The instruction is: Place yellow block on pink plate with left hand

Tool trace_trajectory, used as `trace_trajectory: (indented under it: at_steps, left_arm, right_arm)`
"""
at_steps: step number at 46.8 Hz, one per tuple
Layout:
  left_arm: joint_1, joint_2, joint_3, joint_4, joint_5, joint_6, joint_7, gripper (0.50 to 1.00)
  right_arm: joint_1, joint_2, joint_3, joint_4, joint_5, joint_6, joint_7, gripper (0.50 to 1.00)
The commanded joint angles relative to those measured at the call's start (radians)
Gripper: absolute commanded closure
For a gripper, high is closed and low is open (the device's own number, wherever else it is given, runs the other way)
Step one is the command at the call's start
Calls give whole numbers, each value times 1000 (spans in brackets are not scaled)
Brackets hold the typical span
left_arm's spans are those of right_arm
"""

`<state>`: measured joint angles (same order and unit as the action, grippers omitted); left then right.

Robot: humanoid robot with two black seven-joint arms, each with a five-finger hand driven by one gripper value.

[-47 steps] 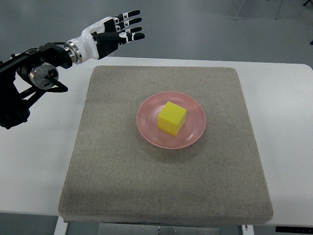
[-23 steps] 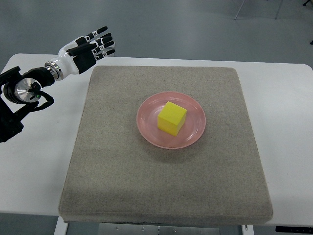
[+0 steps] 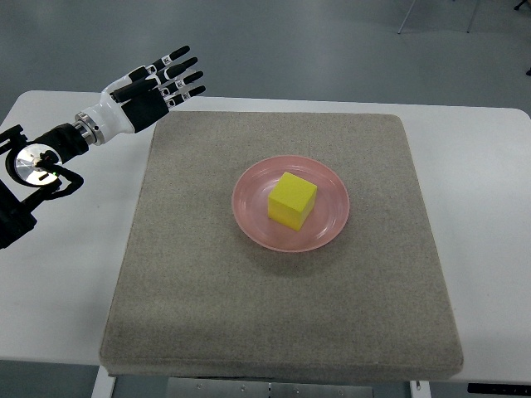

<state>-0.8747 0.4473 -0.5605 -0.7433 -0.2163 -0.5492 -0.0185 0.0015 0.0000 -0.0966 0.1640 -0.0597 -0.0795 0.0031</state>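
A yellow block (image 3: 292, 200) sits on the pink plate (image 3: 331, 224) in the middle of a grey mat (image 3: 282, 307). My left hand (image 3: 156, 86) is at the upper left, over the mat's far left corner and well away from the plate. Its fingers are spread and hold nothing. The right arm does not show.
The mat lies on a white table (image 3: 58, 274). The table's far edge runs just behind the left hand. Grey floor and chair legs (image 3: 436, 16) lie beyond it.
My left arm has drawn back to the left and lowered over the last second. The hand stays open. The block and plate have not moved.
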Motion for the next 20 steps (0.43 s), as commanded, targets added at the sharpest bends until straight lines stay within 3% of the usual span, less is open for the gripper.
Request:
trace_trajectory:
  at_steps: [1, 20]
  left_arm:
    - [0, 1, 1, 2, -17, 0, 2, 506]
    - [5, 25, -1, -1, -35, -8, 3, 506]
  right_arm:
    - [-2, 0, 0, 5, -2, 0, 0, 576]
    - [-3, 0, -3, 9, -5, -2, 6, 576]
